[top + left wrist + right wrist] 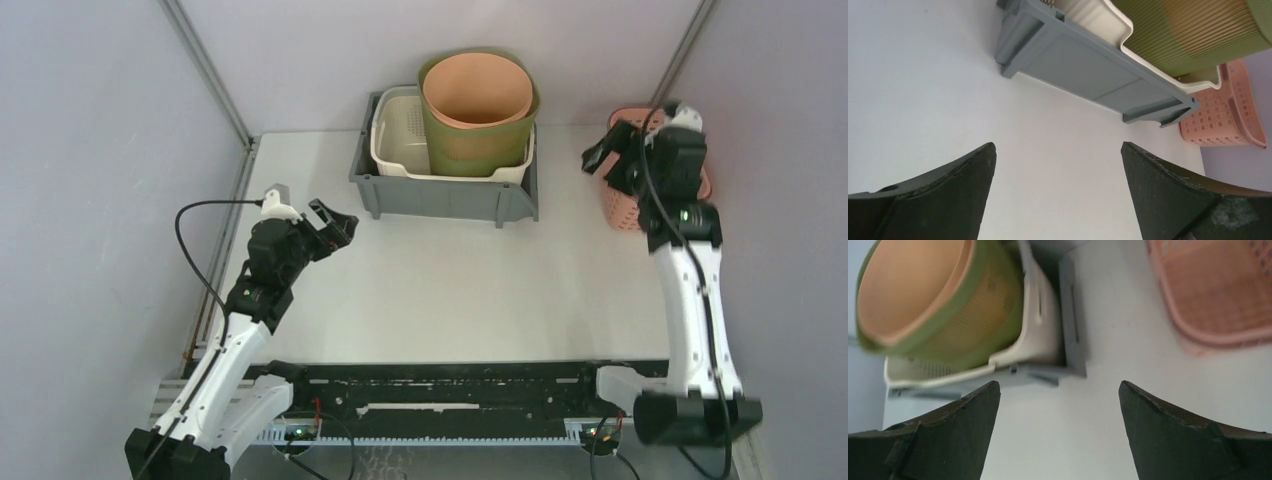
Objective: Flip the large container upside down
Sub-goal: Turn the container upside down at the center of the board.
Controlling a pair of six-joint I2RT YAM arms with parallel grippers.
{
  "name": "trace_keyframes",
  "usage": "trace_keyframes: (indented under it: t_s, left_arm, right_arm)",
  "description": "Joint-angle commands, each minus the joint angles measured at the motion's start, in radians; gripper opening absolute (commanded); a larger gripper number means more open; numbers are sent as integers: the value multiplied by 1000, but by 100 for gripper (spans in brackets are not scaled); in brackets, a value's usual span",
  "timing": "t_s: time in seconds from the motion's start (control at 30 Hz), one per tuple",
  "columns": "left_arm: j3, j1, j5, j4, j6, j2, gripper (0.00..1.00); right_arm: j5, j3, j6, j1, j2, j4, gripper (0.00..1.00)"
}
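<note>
Right hand (1058, 385) gapes wide, the grey bin (1075, 330) ahead and leftward, seemingly well apart

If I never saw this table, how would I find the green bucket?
Look at the far middle of the table, where a grey bin sits. A white basket lies inside it, and the green bucket stands in that. Only it is round and orange inside.

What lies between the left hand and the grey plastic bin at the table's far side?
Only bare white tabletop lies between the left hand and the grey plastic bin, as the left wrist view shows.
</note>
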Motion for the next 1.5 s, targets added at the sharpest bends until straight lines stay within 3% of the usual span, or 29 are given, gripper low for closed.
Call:
trace_keyframes:
  t_s: [0.0, 0.2, 0.37, 1.0, 1.07, 1.23, 1.47]
  left_arm:
    - [28, 2, 38, -15, -37, 8, 100]
    - [95, -19, 63, -93, 15, 33, 100]
    - [126, -81, -12, -146, 46, 7, 100]
    - [132, -132, -64, -177, 79, -13, 100]
    - [129, -132, -60, -179, 78, -10, 100]
    - [123, -132, -44, -180, 77, -5, 100]
    - [138, -132, -29, -193, 89, -2, 100]
  right_arm:
    - [69, 218, -51, -74, 223, -107, 95]
    - [166, 255, -42, -134, 392, -28, 94]
    - [197, 291, -48, -172, 518, 21, 90]
    - [176, 193, -52, -139, 711, 125, 81]
    - [169, 198, -46, -137, 730, 120, 77]
    - [147, 197, -40, -134, 745, 106, 55]
    - [133, 199, -32, -115, 737, 45, 17]
